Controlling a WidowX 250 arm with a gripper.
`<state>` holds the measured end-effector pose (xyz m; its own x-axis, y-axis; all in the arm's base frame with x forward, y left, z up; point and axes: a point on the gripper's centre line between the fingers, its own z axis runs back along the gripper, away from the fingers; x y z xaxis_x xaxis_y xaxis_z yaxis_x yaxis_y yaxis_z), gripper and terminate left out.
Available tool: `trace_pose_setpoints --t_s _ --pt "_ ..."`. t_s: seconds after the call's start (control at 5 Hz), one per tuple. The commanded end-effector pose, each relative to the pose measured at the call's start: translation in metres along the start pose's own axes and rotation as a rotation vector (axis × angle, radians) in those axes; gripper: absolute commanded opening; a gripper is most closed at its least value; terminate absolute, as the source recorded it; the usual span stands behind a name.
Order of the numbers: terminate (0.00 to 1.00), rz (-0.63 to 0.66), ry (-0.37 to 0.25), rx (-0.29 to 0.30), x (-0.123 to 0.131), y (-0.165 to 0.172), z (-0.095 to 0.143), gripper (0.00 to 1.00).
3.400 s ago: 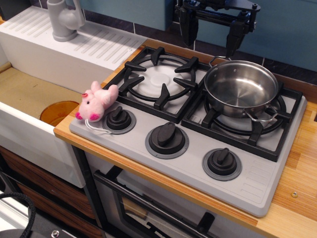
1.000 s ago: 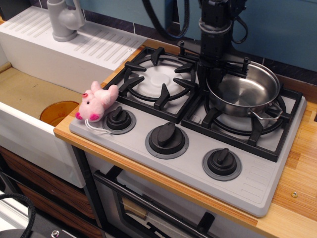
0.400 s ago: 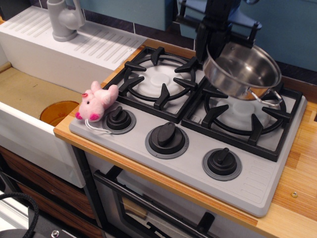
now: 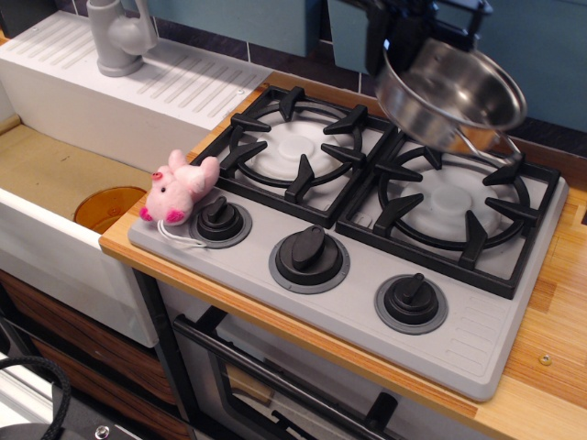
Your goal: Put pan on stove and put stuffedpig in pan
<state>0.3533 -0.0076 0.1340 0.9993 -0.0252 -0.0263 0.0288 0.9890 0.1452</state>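
Observation:
The shiny steel pan [image 4: 451, 98] hangs tilted in the air above the right burner of the grey stove [image 4: 477, 312], held by its far left rim. My black gripper [image 4: 396, 41] is at the top of the view, shut on that rim. The pan's near wire handle hangs down toward the right grate. The pink stuffedpig [image 4: 181, 188] lies on the stove's left front corner, beside the left knob [image 4: 220, 220], its white string loop trailing on the grey surface. Both burners are bare.
A white sink with a drainboard [image 4: 138, 87] and a grey tap [image 4: 119, 37] is at the left, with an orange disc [image 4: 105, 206] in the basin. A wooden counter [image 4: 550, 348] surrounds the stove. The blue wall is behind. An oven door handle [image 4: 275, 385] is below.
My gripper came down onto the pan's rim, shut on it, and has lifted the pan off the right burner, up and slightly right. The stuffedpig has not moved.

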Motion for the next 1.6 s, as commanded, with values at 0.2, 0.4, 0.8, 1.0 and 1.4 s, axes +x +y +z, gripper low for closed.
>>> trace_pose_setpoints --t_s 0.2,0.4,0.8,1.0,1.4 --pt "0.0 -0.031 -0.077 0.001 0.016 0.074 0.007 0.0" --pt "0.0 -0.039 -0.096 0.004 0.017 0.089 -0.007 0.0" --pt "0.0 -0.048 -0.132 -0.011 0.015 0.106 -0.038 0.0" --pt "0.0 -0.039 -0.142 -0.013 0.011 0.111 -0.05 0.0" --pt "0.0 -0.052 -0.174 -0.031 0.011 0.112 -0.069 1.0"
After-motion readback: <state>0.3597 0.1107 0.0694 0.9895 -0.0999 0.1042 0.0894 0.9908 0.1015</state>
